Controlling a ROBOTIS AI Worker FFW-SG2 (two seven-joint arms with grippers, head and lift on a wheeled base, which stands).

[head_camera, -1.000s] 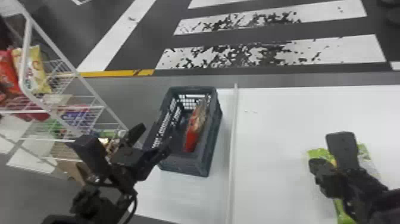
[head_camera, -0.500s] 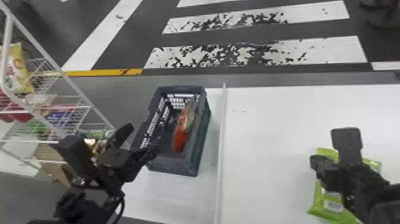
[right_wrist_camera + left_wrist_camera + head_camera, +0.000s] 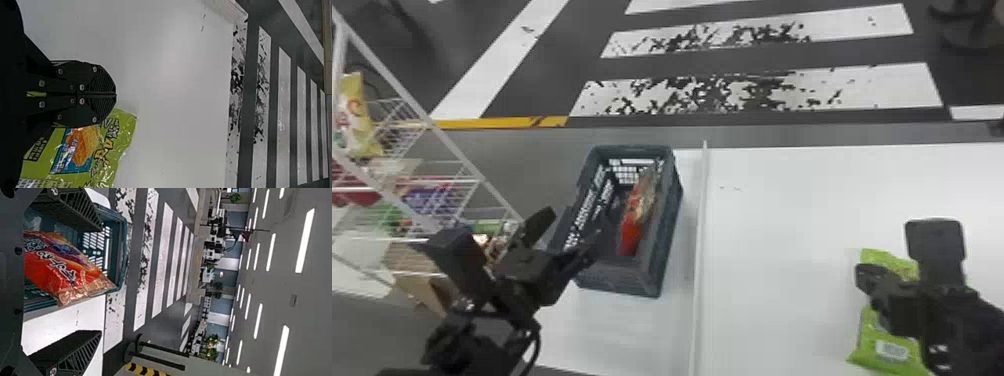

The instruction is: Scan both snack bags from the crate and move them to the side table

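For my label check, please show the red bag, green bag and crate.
Red bag (image 3: 630, 235), head view: its red end.
Green bag (image 3: 83, 147), right wrist view: its food picture.
Crate (image 3: 622, 277), head view: its near wall.

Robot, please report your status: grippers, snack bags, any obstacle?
Left gripper open, near crate. Right gripper shut, above green bag on white table. Red bag inside crate, walls around it.

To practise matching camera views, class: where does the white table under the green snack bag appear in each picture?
Head view: the white table is on the robot's right, beneath the green snack bag.
Left wrist view: between the crate and one black finger.
Right wrist view: behind the right gripper.
Shared landmark: black-flecked floor stripes.
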